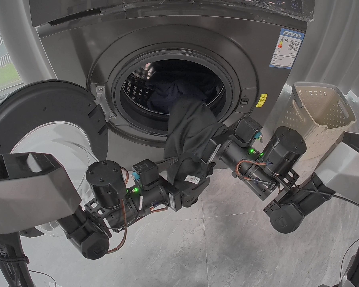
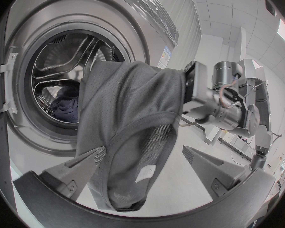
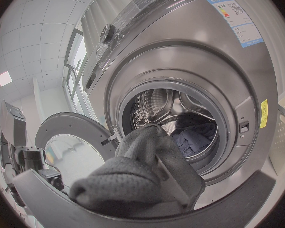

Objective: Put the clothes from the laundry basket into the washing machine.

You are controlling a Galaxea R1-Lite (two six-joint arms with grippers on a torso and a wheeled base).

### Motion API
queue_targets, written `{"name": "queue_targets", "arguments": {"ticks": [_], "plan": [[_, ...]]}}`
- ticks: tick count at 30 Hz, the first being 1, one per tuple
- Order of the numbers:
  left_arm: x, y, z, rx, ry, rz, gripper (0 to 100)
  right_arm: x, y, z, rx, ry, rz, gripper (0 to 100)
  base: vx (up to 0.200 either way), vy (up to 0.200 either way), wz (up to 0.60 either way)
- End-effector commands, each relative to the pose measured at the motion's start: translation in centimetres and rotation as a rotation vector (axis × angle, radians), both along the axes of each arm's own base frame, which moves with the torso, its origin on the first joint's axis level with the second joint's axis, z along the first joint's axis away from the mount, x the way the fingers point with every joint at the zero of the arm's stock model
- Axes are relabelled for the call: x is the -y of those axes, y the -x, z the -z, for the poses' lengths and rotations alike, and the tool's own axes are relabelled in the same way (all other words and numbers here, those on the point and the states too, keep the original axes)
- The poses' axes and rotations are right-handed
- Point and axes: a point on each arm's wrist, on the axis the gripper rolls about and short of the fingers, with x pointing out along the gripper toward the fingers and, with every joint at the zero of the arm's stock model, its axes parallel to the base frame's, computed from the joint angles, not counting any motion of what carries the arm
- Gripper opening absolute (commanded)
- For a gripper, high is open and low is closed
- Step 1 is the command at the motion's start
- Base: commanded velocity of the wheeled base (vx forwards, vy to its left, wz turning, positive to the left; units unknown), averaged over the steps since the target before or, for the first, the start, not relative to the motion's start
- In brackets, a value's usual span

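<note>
A grey shirt (image 1: 189, 128) hangs out of the open washing machine (image 1: 235, 32), its upper part over the rim of the drum, where navy clothes (image 1: 167, 94) already lie. The right end effector (image 1: 213, 142) is closed on the shirt's bunched edge just below the opening. The left end effector (image 1: 195, 190) has its fingers spread wide, with the shirt's lower end hanging between them. The laundry basket (image 1: 323, 112) stands on the floor to the right of the machine, and the door (image 1: 40, 104) is swung open to the left.
</note>
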Motion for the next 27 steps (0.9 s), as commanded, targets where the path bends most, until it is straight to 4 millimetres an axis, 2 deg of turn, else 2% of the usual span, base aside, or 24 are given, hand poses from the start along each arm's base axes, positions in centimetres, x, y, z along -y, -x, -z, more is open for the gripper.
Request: {"name": "queue_targets", "arguments": {"ticks": [1,12,20,21,27], "plan": [[1.1,-1.8,1.1,0.006,0.008,-0.006,100,-0.7,0.6,0.1,-0.007,-0.002,-0.019,0,0.000,0.000,0.00],[1.2,-7.0,1.9,0.057,0.073,-0.133,100,-1.4,2.5,0.5,-0.043,0.006,-0.044,0,0.000,0.000,0.00],[1.2,-8.6,2.4,0.075,0.092,-0.189,100,-1.5,3.1,0.3,-0.046,-0.001,-0.058,0,0.000,0.000,0.00],[1.2,-8.7,2.5,0.073,0.092,-0.196,0,-1.5,3.1,0.3,-0.046,-0.001,-0.058,0,0.000,0.000,0.00],[1.1,-8.7,2.3,0.079,0.097,-0.206,0,-1.0,2.9,0.1,-0.051,-0.014,-0.039,0,0.000,0.000,0.00]]}}
